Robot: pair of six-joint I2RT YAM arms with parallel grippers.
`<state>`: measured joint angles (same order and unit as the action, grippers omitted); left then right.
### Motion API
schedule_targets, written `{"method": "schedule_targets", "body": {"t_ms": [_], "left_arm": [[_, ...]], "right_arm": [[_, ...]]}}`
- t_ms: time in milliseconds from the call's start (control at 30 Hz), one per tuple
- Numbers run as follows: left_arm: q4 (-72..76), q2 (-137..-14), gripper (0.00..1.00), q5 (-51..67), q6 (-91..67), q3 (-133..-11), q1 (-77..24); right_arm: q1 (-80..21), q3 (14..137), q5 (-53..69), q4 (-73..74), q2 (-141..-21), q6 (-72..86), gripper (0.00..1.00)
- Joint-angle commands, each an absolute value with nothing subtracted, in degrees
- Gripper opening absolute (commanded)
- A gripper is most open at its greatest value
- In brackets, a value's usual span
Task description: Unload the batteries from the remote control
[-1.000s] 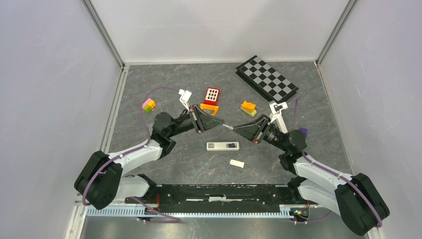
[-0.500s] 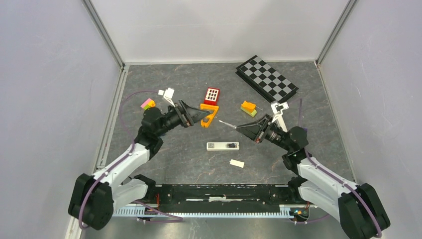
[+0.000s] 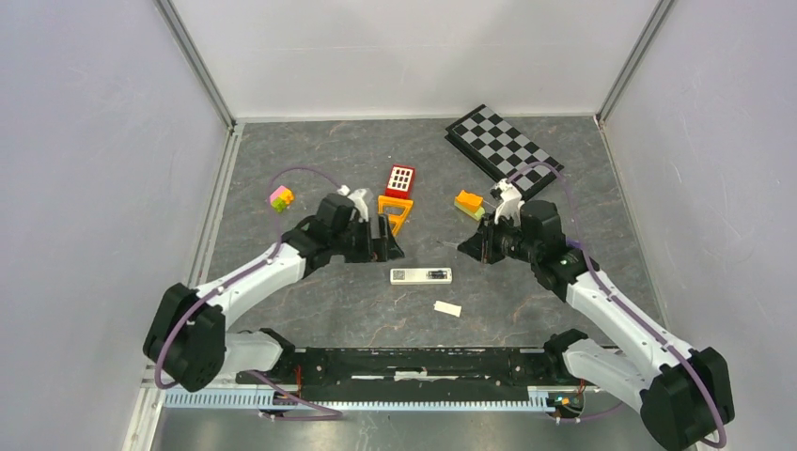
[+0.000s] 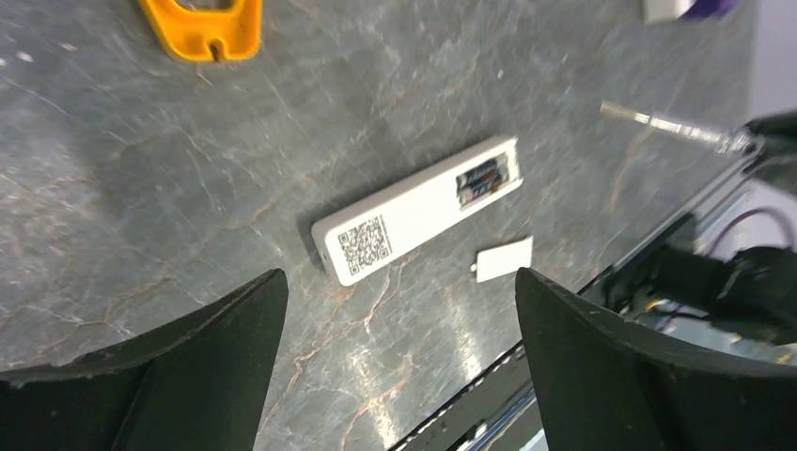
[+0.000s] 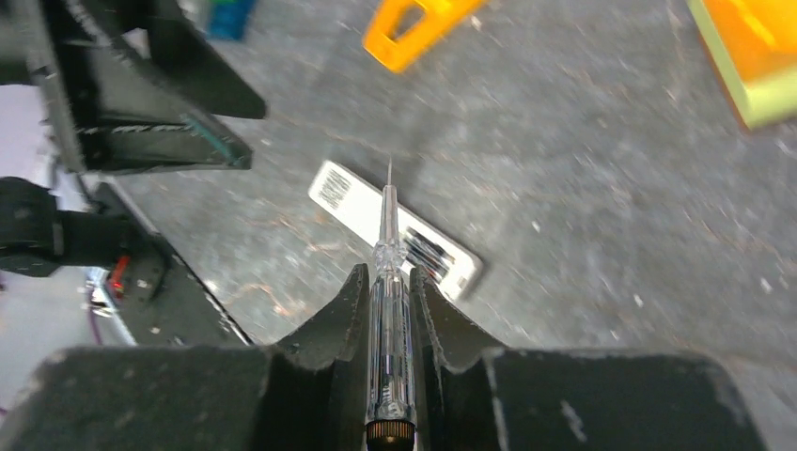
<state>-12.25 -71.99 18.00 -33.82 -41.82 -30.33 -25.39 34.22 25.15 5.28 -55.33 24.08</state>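
Note:
The white remote control lies face down in the middle of the table, its compartment uncovered at its right end. Dark batteries sit inside that compartment; they also show in the right wrist view as batteries. My left gripper hovers open just behind the remote's left end, nothing between its fingers. My right gripper is shut on a thin clear-handled tool, whose metal tip points over the remote. The loose white battery cover lies in front of the remote.
An orange frame piece and a red block sit behind the left gripper. An orange-green block and a checkerboard lie at the back right, and a pink-yellow block at the left. A black rail runs along the near edge.
My left gripper opened, swung out to the left, then came back down behind the remote. My right gripper tilted downward with the tool, moving closer to the remote's right end.

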Motion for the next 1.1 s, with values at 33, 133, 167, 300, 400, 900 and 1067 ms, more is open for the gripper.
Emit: {"method": "schedule_targets", "body": {"t_ms": [33,133,167,300,400,900,1067], "left_arm": [[-15.99,-76.83,0.95,9.44,-28.26,-44.51,-36.58],[-14.16,-79.35,0.95,7.88,-28.43,-44.06,-38.19],[-13.74,-80.12,0.94,7.31,-28.56,-44.01,-38.69],[-13.47,-82.18,0.93,5.30,-28.47,-44.47,-40.38],[-12.71,-83.14,0.91,5.10,-28.41,-44.47,-40.92],[-8.72,-86.01,0.80,7.17,-29.26,-43.71,-41.48],[-8.25,-86.48,0.76,7.82,-29.26,-43.43,-41.57]], "right_arm": [[-25.43,40.54,18.79,24.34,-55.12,16.71,0.00],[-28.02,42.17,14.81,29.03,-56.66,15.58,0.00],[-29.12,42.49,13.32,30.20,-57.29,15.47,0.00],[-33.31,43.13,10.13,30.68,-59.39,17.13,0.00],[-36.05,43.97,7.71,30.68,-61.50,18.51,0.00],[-40.78,47.11,-1.21,30.20,-65.53,21.77,0.00],[-41.21,46.70,-0.15,28.57,-67.11,22.28,0.00]]}}
